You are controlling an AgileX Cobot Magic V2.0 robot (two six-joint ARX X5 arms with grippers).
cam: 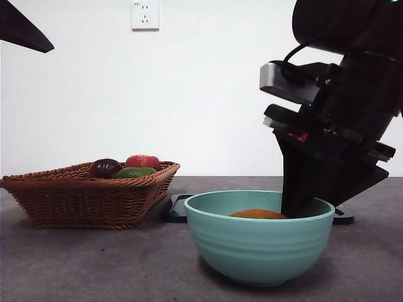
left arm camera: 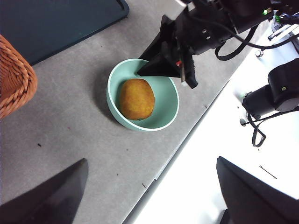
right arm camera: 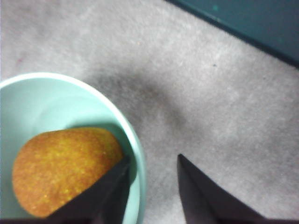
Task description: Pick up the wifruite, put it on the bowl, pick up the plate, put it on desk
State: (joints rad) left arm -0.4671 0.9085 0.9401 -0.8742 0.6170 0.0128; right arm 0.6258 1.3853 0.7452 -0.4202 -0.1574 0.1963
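Kiwi (left arm camera: 136,99) lies loose in bowl (cam: 259,242) centre, so step 1 looks done; R gripper (right arm camera: 152,175) straddles rim at bowl's 3 o'clock, jaws apart w/ nothing held; L gripper (left arm camera: 149,186) waits high, open, clear of bowl.

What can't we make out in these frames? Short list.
- Front view: most of the brown fruit is hidden by the bowl wall.
- Front view: the black tray is mostly hidden behind bowl and basket.
- Right wrist view: right gripper straddles the bowl rim, jaws apart; their bases are cut off.
- Left wrist view: left gripper shows only two blurred jaws, set wide apart.
- No plate is identifiable.
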